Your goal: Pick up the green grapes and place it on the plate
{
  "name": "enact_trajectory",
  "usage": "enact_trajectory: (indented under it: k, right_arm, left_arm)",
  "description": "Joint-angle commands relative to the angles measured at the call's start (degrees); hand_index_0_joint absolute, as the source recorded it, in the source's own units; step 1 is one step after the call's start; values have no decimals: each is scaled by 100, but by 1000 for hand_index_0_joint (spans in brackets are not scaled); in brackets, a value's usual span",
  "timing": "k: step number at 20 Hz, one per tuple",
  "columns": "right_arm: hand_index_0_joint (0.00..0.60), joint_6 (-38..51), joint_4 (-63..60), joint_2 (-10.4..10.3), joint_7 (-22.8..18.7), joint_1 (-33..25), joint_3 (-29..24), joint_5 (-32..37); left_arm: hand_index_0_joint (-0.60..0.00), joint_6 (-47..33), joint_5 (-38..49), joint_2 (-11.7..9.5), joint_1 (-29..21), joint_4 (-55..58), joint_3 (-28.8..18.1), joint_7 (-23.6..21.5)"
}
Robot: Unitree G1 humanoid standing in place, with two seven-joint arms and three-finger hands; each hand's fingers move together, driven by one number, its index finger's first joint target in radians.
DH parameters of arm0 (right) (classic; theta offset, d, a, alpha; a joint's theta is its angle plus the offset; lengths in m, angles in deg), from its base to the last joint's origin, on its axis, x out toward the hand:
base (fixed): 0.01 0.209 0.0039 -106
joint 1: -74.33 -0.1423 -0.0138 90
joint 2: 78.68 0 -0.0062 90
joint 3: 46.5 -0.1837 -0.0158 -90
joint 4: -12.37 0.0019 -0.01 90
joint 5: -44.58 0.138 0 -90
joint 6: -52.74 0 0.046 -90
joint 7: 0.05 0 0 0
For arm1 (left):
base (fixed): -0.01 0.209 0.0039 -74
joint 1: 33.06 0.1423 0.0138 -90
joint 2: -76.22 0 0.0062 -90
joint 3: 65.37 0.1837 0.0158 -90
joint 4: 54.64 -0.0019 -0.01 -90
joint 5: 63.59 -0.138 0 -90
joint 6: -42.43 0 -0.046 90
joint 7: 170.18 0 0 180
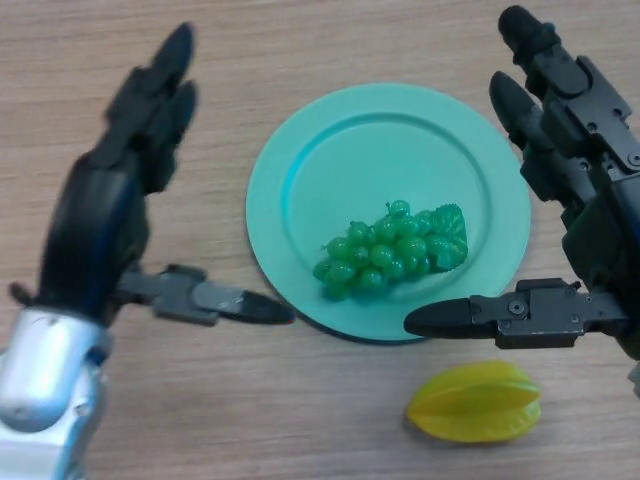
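A bunch of green grapes (392,250) with a leaf lies on the near part of a teal plate (330,150) in the middle of the wooden table. My left hand (110,215) hovers left of the plate, fingers straight and thumb pointing toward the plate's near rim. On the other side my right hand (585,170) is open too, its thumb stretched out below the grapes over the plate's near edge. Neither hand touches the grapes.
A yellow starfruit (475,402) lies on the table just in front of the plate, below my right thumb. Bare wood surrounds the plate.
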Motion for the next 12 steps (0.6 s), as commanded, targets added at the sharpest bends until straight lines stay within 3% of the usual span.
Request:
enact_trajectory:
  k: [1, 3, 7, 12]
  right_arm:
    - [0, 999, 253, 73, 74, -57, -285, 122]
    - [0, 1002, 288, 89, 58, -42, -367, 175]
    - [0, 1230, 264, 88, -25, 85, -470, 320]
    - [0, 1225, 157, 144, 111, 30, -513, 292]
  left_arm:
    - [0, -299, 441, -265, 226, 588, -784, 419]
    - [0, 332, 732, -397, 330, 811, -1268, 724]
    - [0, 1165, 1045, -506, 222, 1327, -1633, 660]
    - [0, 644, 361, -453, 162, 1368, -1386, 670]
